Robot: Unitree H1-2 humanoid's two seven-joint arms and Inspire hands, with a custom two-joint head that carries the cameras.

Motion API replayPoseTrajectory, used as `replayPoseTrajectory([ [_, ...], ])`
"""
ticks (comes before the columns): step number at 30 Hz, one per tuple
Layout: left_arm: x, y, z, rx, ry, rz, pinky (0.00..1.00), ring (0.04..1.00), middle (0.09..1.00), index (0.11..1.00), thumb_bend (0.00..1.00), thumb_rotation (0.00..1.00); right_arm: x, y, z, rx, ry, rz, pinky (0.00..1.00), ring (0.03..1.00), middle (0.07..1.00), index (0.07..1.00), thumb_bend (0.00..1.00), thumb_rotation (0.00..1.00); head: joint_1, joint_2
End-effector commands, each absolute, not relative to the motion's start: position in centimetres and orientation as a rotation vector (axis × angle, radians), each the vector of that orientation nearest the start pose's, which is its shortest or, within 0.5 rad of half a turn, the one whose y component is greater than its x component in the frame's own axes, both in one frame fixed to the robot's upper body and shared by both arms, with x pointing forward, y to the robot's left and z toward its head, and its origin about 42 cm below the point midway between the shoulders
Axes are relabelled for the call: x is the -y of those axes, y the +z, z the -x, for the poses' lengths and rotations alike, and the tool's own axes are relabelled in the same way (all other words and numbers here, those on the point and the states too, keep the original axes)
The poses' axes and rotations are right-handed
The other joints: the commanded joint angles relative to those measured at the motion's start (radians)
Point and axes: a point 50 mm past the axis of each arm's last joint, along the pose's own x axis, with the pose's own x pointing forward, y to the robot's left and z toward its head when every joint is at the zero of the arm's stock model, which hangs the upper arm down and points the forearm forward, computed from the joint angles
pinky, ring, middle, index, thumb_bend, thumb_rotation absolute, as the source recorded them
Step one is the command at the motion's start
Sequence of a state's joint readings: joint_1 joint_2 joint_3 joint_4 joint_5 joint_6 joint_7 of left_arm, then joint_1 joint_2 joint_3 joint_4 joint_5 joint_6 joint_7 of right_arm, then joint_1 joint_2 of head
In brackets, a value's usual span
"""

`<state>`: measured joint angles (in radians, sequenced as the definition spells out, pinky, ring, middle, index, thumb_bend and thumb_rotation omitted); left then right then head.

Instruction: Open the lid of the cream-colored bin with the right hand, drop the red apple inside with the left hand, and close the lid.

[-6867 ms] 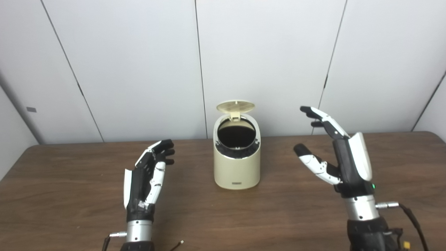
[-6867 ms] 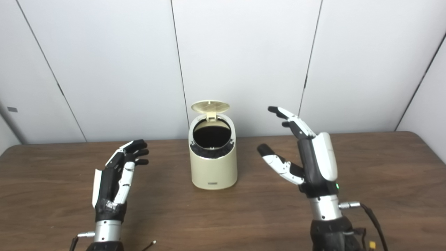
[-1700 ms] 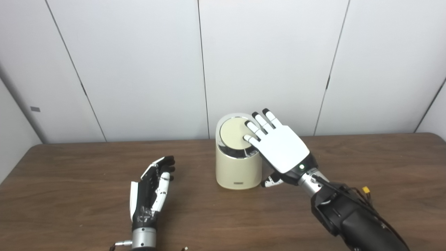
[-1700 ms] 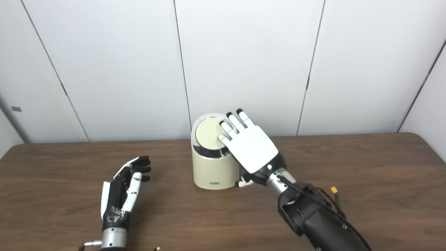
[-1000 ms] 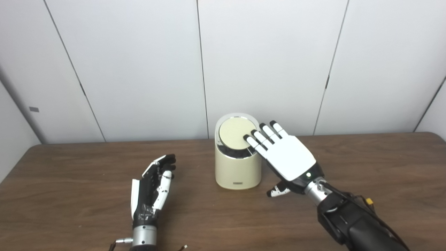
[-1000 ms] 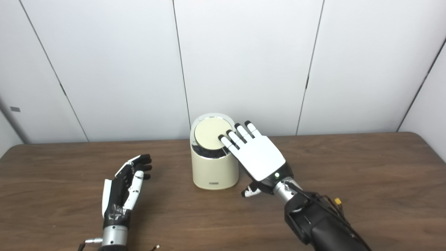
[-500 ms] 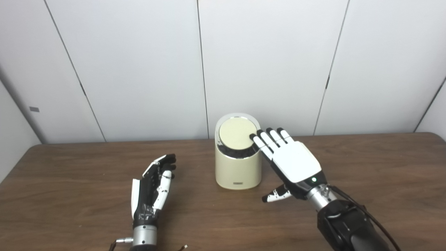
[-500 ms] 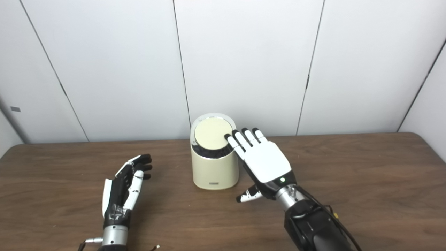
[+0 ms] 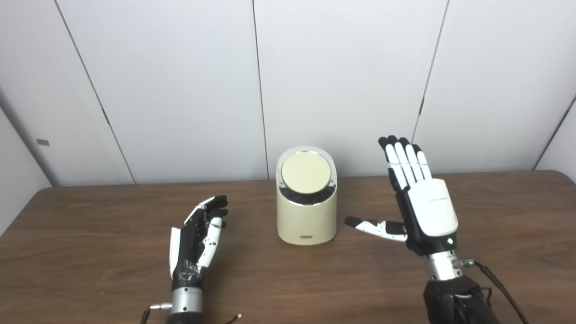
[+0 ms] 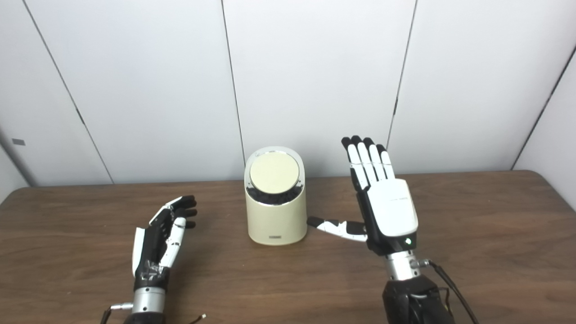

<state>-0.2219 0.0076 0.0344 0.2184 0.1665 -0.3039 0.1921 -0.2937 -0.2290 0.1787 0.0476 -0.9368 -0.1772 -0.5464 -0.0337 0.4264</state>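
The right hand (image 9: 420, 202) is now lifting away to 3 o'clock of the bin (image 9: 307, 211), fingers spread, empty; the lid (image 9: 306, 172) is lying closed. The left hand (image 9: 198, 238) is held part open, so the task is looking finished.

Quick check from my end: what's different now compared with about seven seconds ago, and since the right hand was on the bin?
The lid of the cream-colored bin, up seven seconds ago, is now shut. The right hand, which was pressing on the lid, has lifted off and drawn back to the bin's right, open and upright. The left hand stayed part open above the table; the bin has not moved. No apple is visible.
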Motion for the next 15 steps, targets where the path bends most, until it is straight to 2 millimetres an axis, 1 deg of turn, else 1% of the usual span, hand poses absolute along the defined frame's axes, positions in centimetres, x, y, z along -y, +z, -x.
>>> replayPoseTrajectory([
  [1,-21.7,11.7,-34.9,0.322,0.144,-0.149,0.64,0.728,0.756,0.755,0.30,0.70,22.3,20.1,-35.4,0.881,-0.303,0.887,1.00,1.000,1.000,1.000,0.52,0.78,-0.001,-0.001],
  [2,-21.8,11.6,-34.9,0.324,0.145,-0.150,0.65,0.729,0.756,0.756,0.30,0.69,22.5,19.5,-35.1,0.884,-0.311,0.839,1.00,1.000,1.000,1.000,0.48,0.80,-0.002,-0.001],
  [3,-21.9,11.6,-34.9,0.326,0.148,-0.149,0.65,0.729,0.754,0.754,0.28,0.68,22.5,18.8,-34.8,0.871,-0.324,0.787,0.96,1.000,1.000,1.000,0.44,0.84,-0.005,0.002],
  [4,-21.9,11.6,-34.9,0.327,0.151,-0.147,0.65,0.729,0.753,0.753,0.27,0.66,22.5,18.2,-34.5,0.850,-0.340,0.741,0.90,1.000,1.000,1.000,0.41,0.89,-0.006,0.001],
  [5,-22.0,11.6,-34.9,0.328,0.153,-0.147,0.65,0.729,0.751,0.752,0.27,0.63,22.5,17.7,-34.2,0.825,-0.356,0.699,0.85,1.000,1.000,1.000,0.39,0.92,-0.009,-0.001],
  [6,-22.1,11.6,-34.9,0.329,0.154,-0.150,0.65,0.730,0.751,0.751,0.26,0.60,22.5,17.2,-33.9,0.801,-0.367,0.661,0.81,0.995,1.000,1.000,0.37,0.93,-0.011,0.001],
  [8,-22.2,11.6,-34.9,0.331,0.157,-0.159,0.65,0.732,0.751,0.752,0.24,0.55,22.6,16.3,-33.5,0.763,-0.373,0.591,0.79,0.955,0.997,0.995,0.33,0.94,-0.014,0.002],
  [9,-22.3,11.6,-34.9,0.333,0.157,-0.163,0.65,0.730,0.750,0.750,0.23,0.50,22.9,15.6,-33.4,0.739,-0.370,0.551,0.76,0.903,0.946,0.937,0.29,0.88,-0.014,0.003],
  [10,-22.4,11.6,-34.9,0.335,0.158,-0.165,0.66,0.733,0.751,0.751,0.22,0.47,23.1,15.2,-33.3,0.723,-0.367,0.525,0.73,0.853,0.885,0.873,0.24,0.74,-0.015,0.004],
  [11,-22.5,11.6,-34.9,0.336,0.159,-0.168,0.66,0.733,0.751,0.751,0.21,0.46,23.5,14.5,-33.3,0.696,-0.355,0.492,0.73,0.849,0.881,0.868,0.23,0.72,-0.015,0.004],
  [12,-22.5,11.7,-34.9,0.339,0.159,-0.168,0.66,0.734,0.751,0.751,0.21,0.46,24.0,13.7,-33.3,0.658,-0.339,0.463,0.71,0.827,0.850,0.840,0.22,0.55,-0.016,0.008],
  [13,-22.6,11.7,-34.9,0.341,0.159,-0.168,0.66,0.736,0.752,0.752,0.21,0.45,24.3,13.1,-33.3,0.631,-0.328,0.444,0.73,0.821,0.834,0.827,0.23,0.48,-0.016,0.008],
  [14,-22.7,11.6,-34.8,0.341,0.155,-0.163,0.66,0.738,0.753,0.753,0.21,0.44,24.6,12.5,-33.3,0.587,-0.308,0.411,0.73,0.817,0.825,0.818,0.23,0.44,-0.018,0.008],
  [15,-22.7,11.6,-34.8,0.342,0.152,-0.156,0.66,0.746,0.759,0.758,0.20,0.44,24.7,12.2,-33.3,0.558,-0.291,0.385,0.76,0.824,0.830,0.820,0.25,0.52,-0.018,0.008],
])
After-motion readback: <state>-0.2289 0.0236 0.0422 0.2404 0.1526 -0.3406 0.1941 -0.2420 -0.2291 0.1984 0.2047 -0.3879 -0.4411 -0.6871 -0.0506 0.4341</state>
